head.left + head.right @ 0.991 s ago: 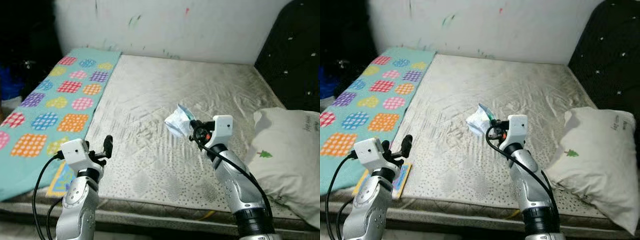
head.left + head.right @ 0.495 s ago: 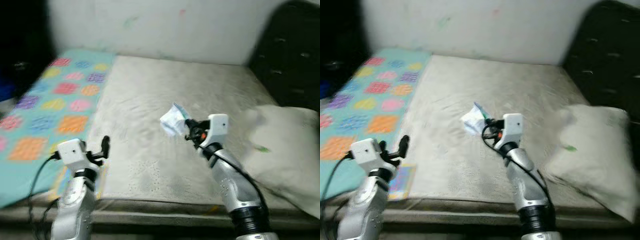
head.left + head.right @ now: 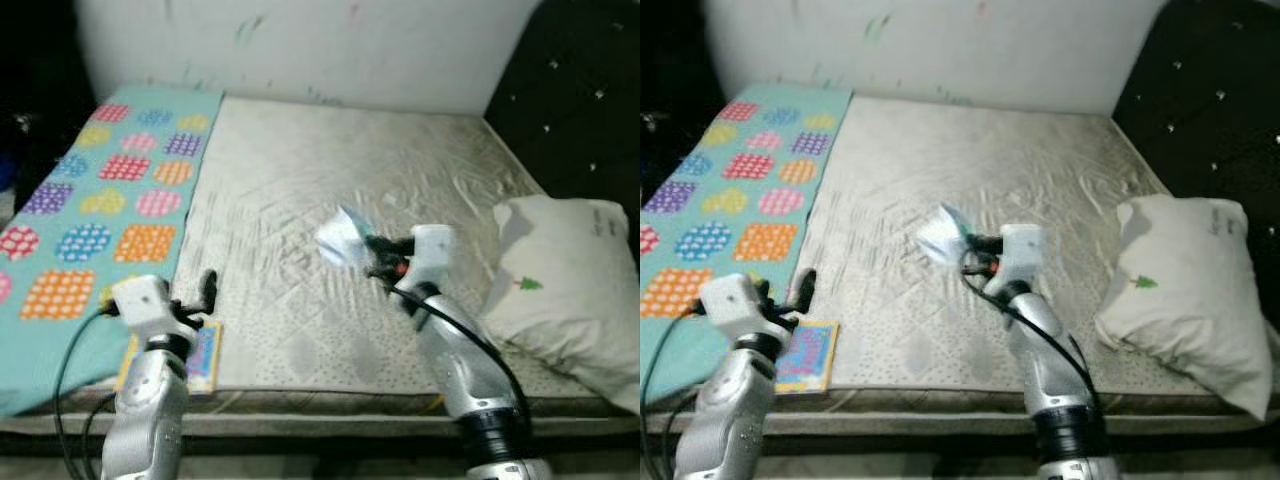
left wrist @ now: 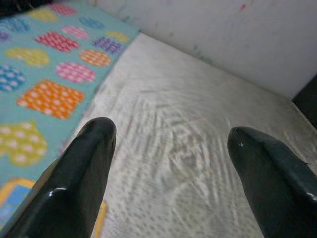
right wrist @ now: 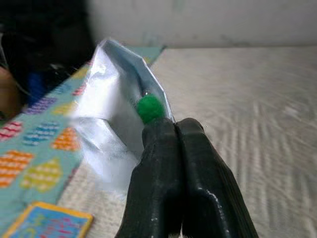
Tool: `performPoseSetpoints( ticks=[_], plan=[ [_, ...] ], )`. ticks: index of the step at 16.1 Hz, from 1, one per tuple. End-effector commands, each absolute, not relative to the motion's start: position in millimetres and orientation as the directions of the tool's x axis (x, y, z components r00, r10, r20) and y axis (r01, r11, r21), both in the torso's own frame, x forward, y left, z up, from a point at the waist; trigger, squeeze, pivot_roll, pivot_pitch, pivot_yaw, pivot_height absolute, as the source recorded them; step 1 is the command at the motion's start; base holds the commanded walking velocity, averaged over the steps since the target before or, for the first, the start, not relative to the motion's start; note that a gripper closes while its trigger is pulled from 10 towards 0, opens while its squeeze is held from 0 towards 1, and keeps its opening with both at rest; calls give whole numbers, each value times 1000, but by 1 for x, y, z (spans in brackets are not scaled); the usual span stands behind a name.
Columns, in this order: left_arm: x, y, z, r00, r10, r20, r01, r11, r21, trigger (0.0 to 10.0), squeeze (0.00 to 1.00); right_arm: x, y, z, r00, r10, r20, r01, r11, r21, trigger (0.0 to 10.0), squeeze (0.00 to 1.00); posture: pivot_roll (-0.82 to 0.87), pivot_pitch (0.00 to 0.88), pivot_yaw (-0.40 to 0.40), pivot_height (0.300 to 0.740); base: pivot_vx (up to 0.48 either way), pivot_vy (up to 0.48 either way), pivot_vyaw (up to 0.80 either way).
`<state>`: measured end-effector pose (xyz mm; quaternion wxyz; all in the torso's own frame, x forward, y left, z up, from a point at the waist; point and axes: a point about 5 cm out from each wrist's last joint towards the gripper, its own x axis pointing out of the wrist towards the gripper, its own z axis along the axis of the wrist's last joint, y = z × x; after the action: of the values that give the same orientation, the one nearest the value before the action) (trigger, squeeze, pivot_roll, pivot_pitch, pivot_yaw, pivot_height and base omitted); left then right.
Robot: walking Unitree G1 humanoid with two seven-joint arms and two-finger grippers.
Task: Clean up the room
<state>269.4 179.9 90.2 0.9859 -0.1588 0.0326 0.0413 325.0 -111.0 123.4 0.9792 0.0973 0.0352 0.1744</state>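
Note:
My right gripper (image 3: 368,251) is shut on a crumpled silvery-white wrapper (image 3: 340,238) with a small green bit at the pinch, held above the middle of the bare grey mattress (image 3: 330,180). In the right wrist view the wrapper (image 5: 116,124) stands up from the closed fingertips (image 5: 173,131). My left gripper (image 3: 208,290) is open near the mattress's front left corner, holding nothing; its two black fingers (image 4: 84,163) frame bare mattress in the left wrist view.
A teal blanket (image 3: 90,200) with coloured patches covers the bed's left side. A small colourful book (image 3: 200,355) lies at the front left edge. A white pillow (image 3: 570,270) rests at the right, by a dark headboard (image 3: 570,90). A white wall (image 3: 300,40) stands behind.
The camera has shifted and the view is still a little blurred. The right gripper still holds the wrapper over the mattress; the left arm keeps its pose.

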Motion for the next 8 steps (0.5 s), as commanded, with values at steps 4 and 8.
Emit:
performPoseSetpoints(
  ticks=[4, 8],
  plan=[
    [271, 171, 90, 996, 48, -80, -72, 945, -320, 10000, 0, 326, -124, 123, 949, 313, -44, -300, 935, 189, 10000, 0, -87, 6, -59, 740, 0, 480, 0],
    [272, 171, 90, 996, 49, -79, -72, 945, -319, 10000, 0, 327, -124, 123, 949, 313, -44, -300, 936, 185, 10000, 0, -88, 5, -59, 740, 0, 480, 0]
  ],
)
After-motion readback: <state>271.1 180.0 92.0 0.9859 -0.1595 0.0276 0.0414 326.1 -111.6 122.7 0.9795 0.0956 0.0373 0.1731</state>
